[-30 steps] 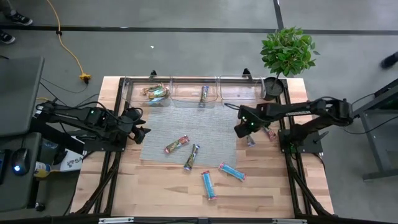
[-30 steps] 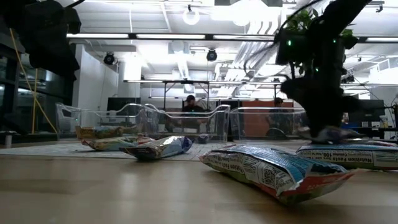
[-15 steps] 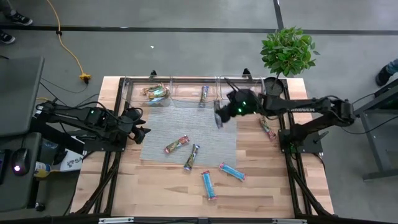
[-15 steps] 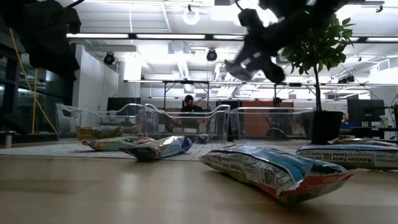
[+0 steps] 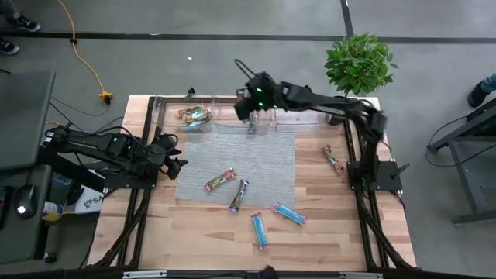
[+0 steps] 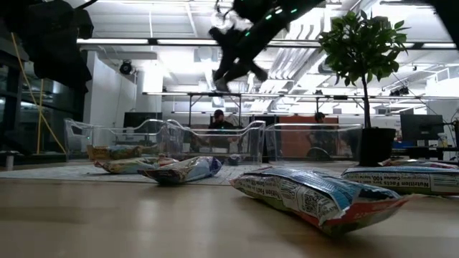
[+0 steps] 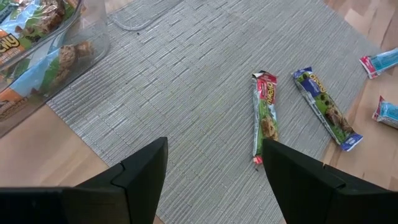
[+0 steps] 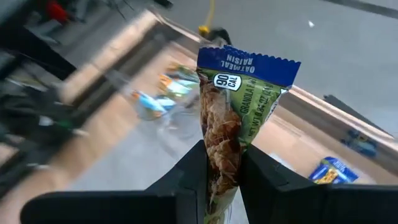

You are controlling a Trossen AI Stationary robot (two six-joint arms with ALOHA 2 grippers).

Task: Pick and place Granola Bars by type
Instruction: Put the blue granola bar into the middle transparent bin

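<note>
Your right gripper [image 8: 221,171] clenches a blue-topped green oatmeal-raisin bar [image 8: 239,106] — centre it above the clear middle bin [image 5: 249,118] at the table's far edge, then release.

A robotics lab or open workshop hall: a wooden table [image 5: 194,232] stands on a bare grey floor [image 5: 194,70]. Behind the table, exposed ceiling ducts [image 6: 208,72] and strip lights [image 6: 136,41] hang above desks with monitors [image 6: 136,118], where a person [image 6: 219,120] sits.

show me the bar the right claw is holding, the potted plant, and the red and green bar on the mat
held bar [image 8: 239,87], right wrist view, upper wrapper above the claw.
potted plant [image 5: 356,63], high view, leaves.
red and green bar [image 7: 265,115], left wrist view, wrapper middle.
</note>
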